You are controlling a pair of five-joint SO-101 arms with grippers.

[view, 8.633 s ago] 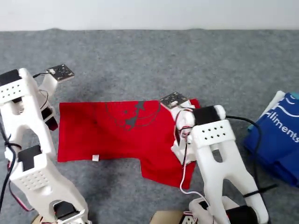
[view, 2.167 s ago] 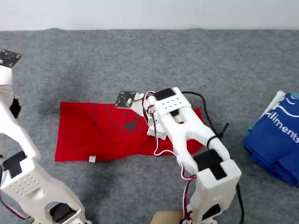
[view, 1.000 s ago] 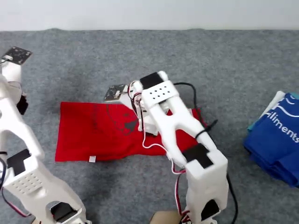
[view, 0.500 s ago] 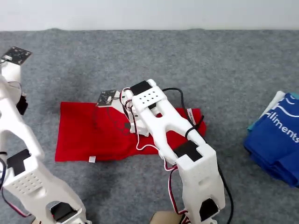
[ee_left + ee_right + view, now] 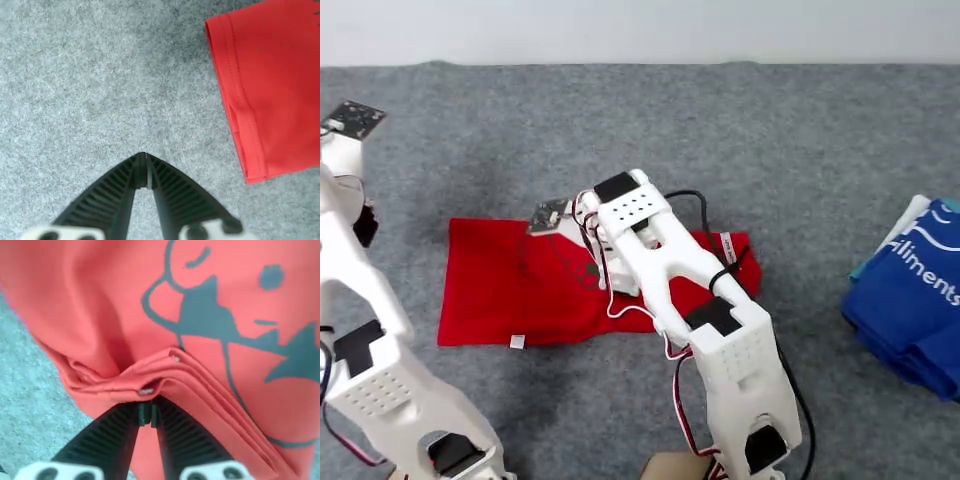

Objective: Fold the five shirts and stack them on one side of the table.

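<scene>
The grey carpeted table [image 5: 790, 140] fills the high view. The red shirt [image 5: 500, 285] lies flat left of centre as a long band with a dark printed figure, its right end well past the middle. The right arm [image 5: 670, 270] stretches from the lower centre up over the shirt's middle, and the left arm [image 5: 360, 300] stands along the left edge. A pile of blue shirts [image 5: 910, 300] sits at the right edge, well apart from the red one. The right gripper [image 5: 148, 412] pinches a bunched fold of the red shirt beside the print. The left gripper [image 5: 145, 161] is pressed together on nothing, over bare carpet near the shirt's hemmed edge.
</scene>
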